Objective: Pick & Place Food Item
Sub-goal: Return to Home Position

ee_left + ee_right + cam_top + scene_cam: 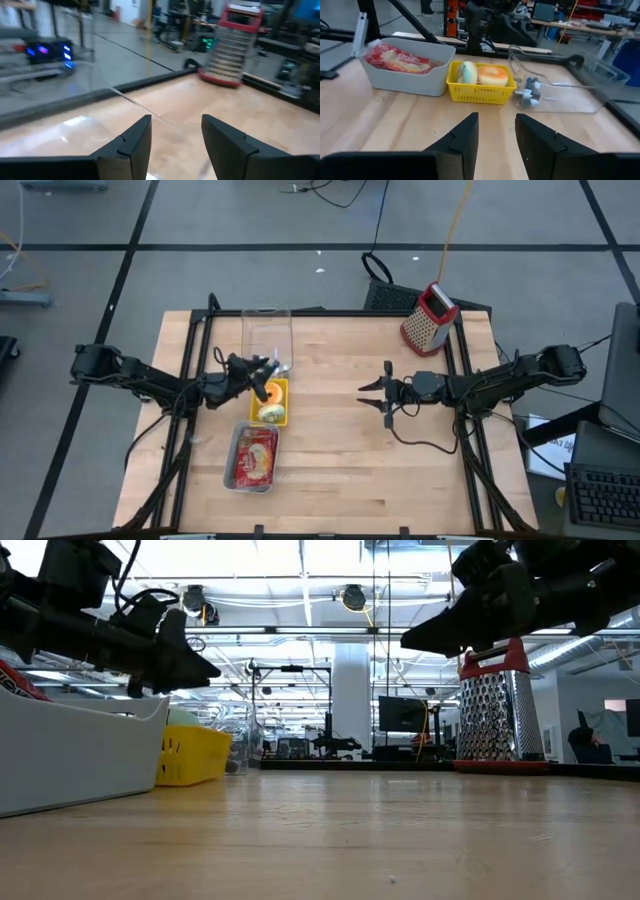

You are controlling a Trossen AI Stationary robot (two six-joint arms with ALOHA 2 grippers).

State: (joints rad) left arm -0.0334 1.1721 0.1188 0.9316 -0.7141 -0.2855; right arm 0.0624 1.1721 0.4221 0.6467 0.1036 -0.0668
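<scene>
Plastic food colouring bottles (527,92) are seen lying in the transparent bin (600,75), at the end beside the yellow basket (480,93). Left claw (262,375) is held unclenched, empty, above that end; a bin wall or the basket could be clipped on withdrawal. Right claw (378,392) is spread, empty, over bare table (330,480). Bottle colours and count cannot be made out; bin walls are barely visible from above.

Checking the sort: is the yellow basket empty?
No, the yellow basket holds an orange doughnut and a pale round item beside it.
</scene>
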